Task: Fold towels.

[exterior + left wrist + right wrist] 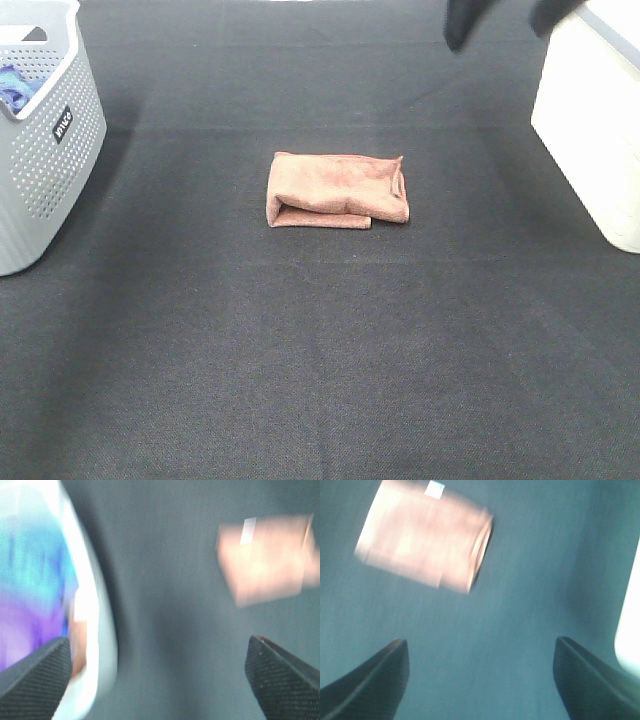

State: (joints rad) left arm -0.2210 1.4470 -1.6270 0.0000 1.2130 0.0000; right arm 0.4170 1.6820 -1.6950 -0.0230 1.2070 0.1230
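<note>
Dark felt-like cloth covers the whole table (320,380), with a grey basket (45,150) at one edge, a white box (590,130) at the other, and the folded towel (337,190) lying flat mid-table. Both grippers, left (157,672) and right (480,677), hang spread wide and empty, the towel well ahead of their fingertips. It looks soft, light and limp, so I'd pinch a stitched corner through all layers.

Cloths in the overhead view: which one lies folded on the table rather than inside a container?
The reddish-brown towel, folded on the dark table. The blue cloth sits inside the grey basket.
</note>
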